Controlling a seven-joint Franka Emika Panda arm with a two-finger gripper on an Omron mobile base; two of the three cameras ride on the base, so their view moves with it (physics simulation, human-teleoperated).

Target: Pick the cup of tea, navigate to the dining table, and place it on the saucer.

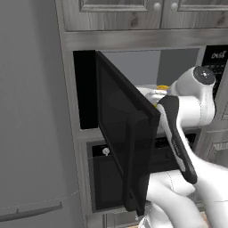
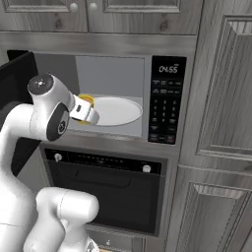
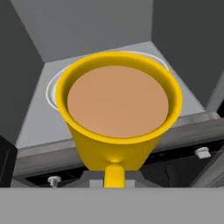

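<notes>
The cup of tea [image 3: 118, 113] is a yellow mug full of brown liquid, close under the hand camera with its handle [image 3: 114, 174] pointing at me. It hangs at the mouth of the open microwave, in front of the white round plate [image 3: 51, 89]. From the right base view, my gripper [image 2: 87, 114] reaches in at the left front of the microwave, and the cup [image 2: 86, 100] peeks out yellow behind the white hand. The gripper is shut on the cup; its fingers are hidden. The left base view gives just a yellow sliver of the cup [image 1: 163, 87] behind the arm. The dining table and the saucer are out of view.
The black microwave door [image 1: 120, 133] stands swung out to the left, close beside my arm. The keypad [image 2: 165, 108] is to the right of the cavity and a black oven [image 2: 106, 189] sits below. Grey cabinets [image 2: 221, 123] rise on the right, a grey fridge [image 1: 31, 111] on the left.
</notes>
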